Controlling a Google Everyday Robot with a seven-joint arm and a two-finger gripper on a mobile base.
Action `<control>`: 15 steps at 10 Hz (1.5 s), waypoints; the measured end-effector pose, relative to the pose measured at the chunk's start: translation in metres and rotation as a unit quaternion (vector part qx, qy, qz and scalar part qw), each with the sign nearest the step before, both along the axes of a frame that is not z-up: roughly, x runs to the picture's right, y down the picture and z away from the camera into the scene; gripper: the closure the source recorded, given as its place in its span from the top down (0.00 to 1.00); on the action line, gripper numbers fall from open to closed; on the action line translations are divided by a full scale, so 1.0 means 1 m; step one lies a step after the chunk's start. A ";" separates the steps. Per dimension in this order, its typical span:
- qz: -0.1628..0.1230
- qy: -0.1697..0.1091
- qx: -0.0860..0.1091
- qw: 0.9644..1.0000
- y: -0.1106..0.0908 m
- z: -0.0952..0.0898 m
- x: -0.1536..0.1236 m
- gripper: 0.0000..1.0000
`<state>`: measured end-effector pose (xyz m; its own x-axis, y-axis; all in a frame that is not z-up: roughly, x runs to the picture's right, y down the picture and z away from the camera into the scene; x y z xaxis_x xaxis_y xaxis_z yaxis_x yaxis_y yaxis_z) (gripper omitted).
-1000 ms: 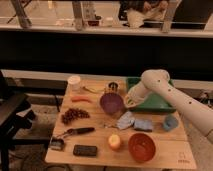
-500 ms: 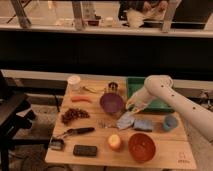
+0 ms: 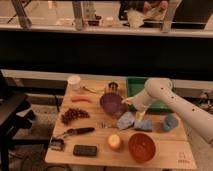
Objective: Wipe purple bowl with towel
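Two things matter in this step: getting the towel (image 3: 125, 120) firmly into my hand (image 3: 129, 103), and only then going to the purple bowl (image 3: 111, 103). The bowl sits near the middle of the tabletop (image 3: 165, 156). The towel lies on the wood just beside it, at the bowl's five o'clock. My hand hangs at the bowl's three o'clock rim, at twelve o'clock from the towel.

I judge the towel is not yet picked up, so I should come straight down on its bunched middle. I must keep clear of the deeper blue cloth pad (image 3: 144, 125) at its three o'clock and lift the towel free. Then I press it into the bowl and sweep round the inside, lightly enough that the bowl does not slide.

My hand is open, its fingers spread beside the bowl's rim. I cannot tell whether towel and pad touch or overlap. The bowl's inside is too dark to show any contents. My arm hides part of the green tray (image 3: 134, 85) and runs out of view at three o'clock.
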<state>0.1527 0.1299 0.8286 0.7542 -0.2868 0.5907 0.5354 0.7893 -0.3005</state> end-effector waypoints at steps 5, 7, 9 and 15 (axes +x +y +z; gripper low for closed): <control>0.017 0.019 0.010 1.000 0.000 -0.018 -0.009 0.80; 0.018 0.024 0.015 0.999 -0.001 -0.026 -0.015 0.80; 0.019 0.027 0.012 0.999 0.003 -0.031 -0.017 0.80; 0.031 0.026 -0.016 0.999 0.018 -0.019 -0.017 0.56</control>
<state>0.1360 0.1479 0.8096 0.7994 -0.2203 0.5590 0.4696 0.8093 -0.3527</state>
